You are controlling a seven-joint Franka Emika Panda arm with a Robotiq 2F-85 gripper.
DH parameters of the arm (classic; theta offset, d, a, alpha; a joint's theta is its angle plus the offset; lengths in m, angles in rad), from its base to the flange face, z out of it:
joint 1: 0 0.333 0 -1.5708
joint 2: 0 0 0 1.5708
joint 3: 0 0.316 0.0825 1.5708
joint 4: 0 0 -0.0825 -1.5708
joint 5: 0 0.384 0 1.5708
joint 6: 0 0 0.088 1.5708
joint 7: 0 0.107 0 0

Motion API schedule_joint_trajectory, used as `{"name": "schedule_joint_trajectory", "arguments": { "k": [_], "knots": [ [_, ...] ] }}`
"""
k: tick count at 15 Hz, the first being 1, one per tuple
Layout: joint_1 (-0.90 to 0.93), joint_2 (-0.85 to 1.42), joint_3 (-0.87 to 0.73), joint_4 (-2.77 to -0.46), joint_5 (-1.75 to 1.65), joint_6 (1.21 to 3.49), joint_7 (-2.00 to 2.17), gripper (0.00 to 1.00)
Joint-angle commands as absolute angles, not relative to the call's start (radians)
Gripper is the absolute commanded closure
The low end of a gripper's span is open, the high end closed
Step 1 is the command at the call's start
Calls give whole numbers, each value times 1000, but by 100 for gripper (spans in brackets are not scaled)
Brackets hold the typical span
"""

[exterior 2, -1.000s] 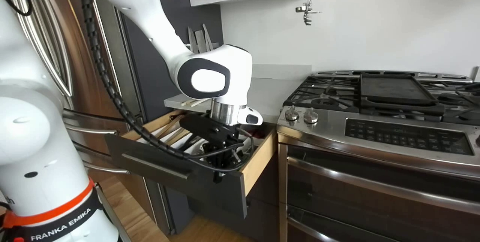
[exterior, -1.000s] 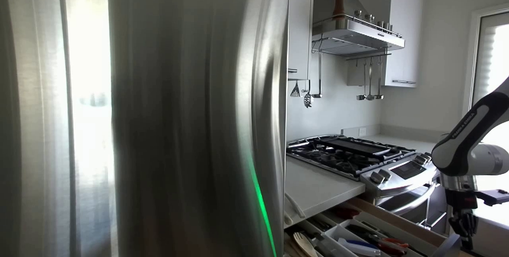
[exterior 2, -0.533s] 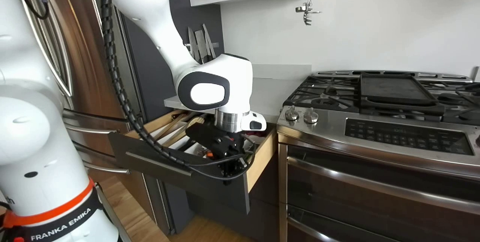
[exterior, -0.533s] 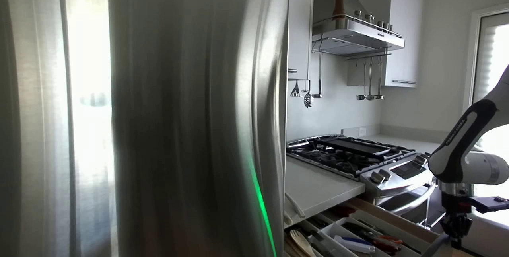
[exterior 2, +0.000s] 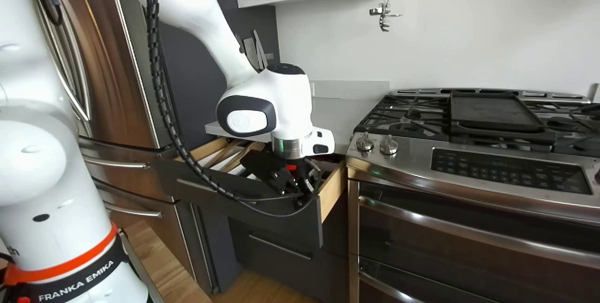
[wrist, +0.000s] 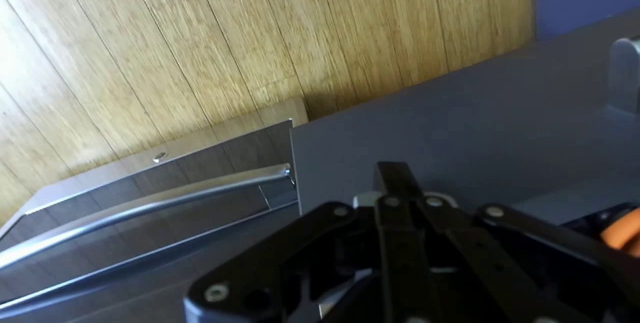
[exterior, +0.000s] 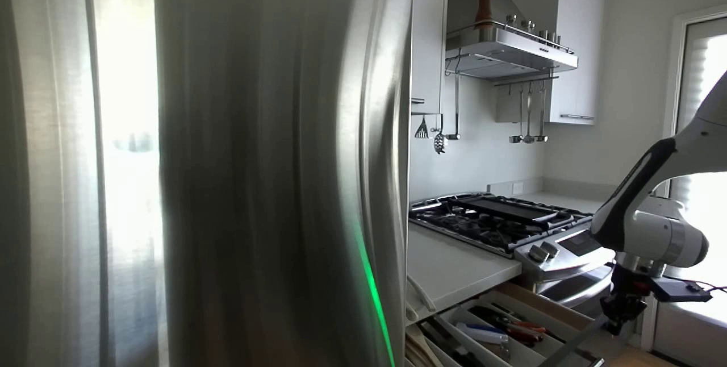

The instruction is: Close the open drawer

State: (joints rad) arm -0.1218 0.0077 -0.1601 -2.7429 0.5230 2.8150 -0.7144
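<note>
1. White glare [exterior: 128, 196] and green streak [exterior: 374, 290] on fridge [exterior: 244, 157], off the left edge of the bench [exterior: 460, 270].
2. Door [exterior: 713, 202] blown out, well beyond the bench's right corner.
3. Drawer [exterior: 542, 301] shadowed under the front edge.
4. Wrist view: floor [wrist: 150, 38] partly bleached.

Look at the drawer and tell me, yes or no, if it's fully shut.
No, in an exterior view the drawer stands partly open, with its pale wooden side showing beside the stove.
</note>
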Motion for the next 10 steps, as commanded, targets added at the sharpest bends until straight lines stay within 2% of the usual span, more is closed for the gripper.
{"name": "schedule_joint_trajectory", "arguments": {
  "k": [1,10],
  "knots": [
    [-96,23,-124,-2691,791,2840,-901,100],
    [-99,18,-120,-2680,816,2824,-913,99]
  ]
}}
